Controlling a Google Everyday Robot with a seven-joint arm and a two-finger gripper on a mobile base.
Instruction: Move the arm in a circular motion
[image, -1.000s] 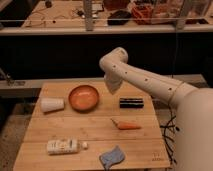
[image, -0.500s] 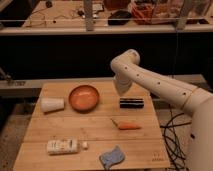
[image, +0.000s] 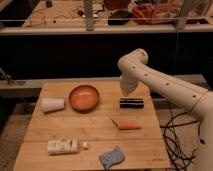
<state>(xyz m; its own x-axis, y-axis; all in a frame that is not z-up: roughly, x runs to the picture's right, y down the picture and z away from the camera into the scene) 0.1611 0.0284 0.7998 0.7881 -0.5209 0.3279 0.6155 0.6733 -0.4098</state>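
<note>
One arm (image: 165, 85) enters from the right edge of the frame. It is built of thick, smooth, cream-white tubes with small dark dots along them. It rises to a rounded elbow right of centre in the upper half, then bends straight down. Its gripper (image: 127, 88) hangs at the lower end of that bend, over the back right part of the table. It sits just above and a little left of the black object. Seen from here it is only a pale blunt tip, so I cannot tell whether it is open or closed, and it seems to hold nothing.

One table (image: 95, 131) of pale wooden planks fills the lower left and centre of the frame. Seven things lie on it, one of each:
- An orange bowl (image: 84, 97), round and shallow, sits at the back centre.
- A white cup (image: 52, 104), tapered and on its side, lies left of the bowl.
- A short black cylinder (image: 131, 103) lies on its side right of the bowl.
- A carrot (image: 127, 126), slim and pointed, lies in front of the cylinder.
- A white bottle (image: 63, 146) lies flat at the lower left.
- A small white object, like a cap, lies just right of the bottle.
- A blue-grey cloth (image: 112, 156), soft and crumpled, sits at the bottom centre.

Dark cables (image: 175, 135) loop on the floor at the right.
</note>
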